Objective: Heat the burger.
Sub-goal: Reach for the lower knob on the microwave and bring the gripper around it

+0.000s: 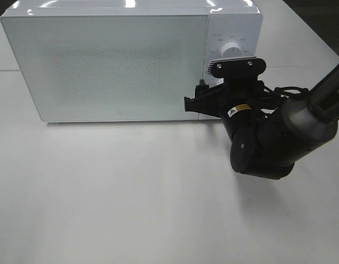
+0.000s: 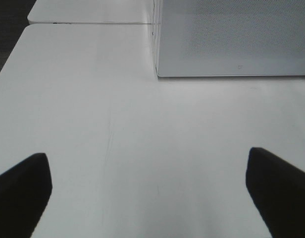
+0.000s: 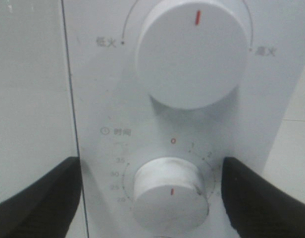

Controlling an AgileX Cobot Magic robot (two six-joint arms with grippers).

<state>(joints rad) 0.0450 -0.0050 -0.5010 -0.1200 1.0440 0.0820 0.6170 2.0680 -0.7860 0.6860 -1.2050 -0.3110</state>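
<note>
Right gripper (image 3: 151, 171), jaws spread and empty, faces the timer knob (image 3: 170, 194), straight ahead between its fingers. Left gripper (image 2: 147, 166), also spread, is farther.

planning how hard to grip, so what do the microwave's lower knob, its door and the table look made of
Lower knob: probably moulded white plastic, smooth, with grey scuffs on its rim. Microwave door: a pale smooth panel, glass or plastic, a fine dot mesh showing through. Table: likely white laminate, matte, with faint scratches.
</note>
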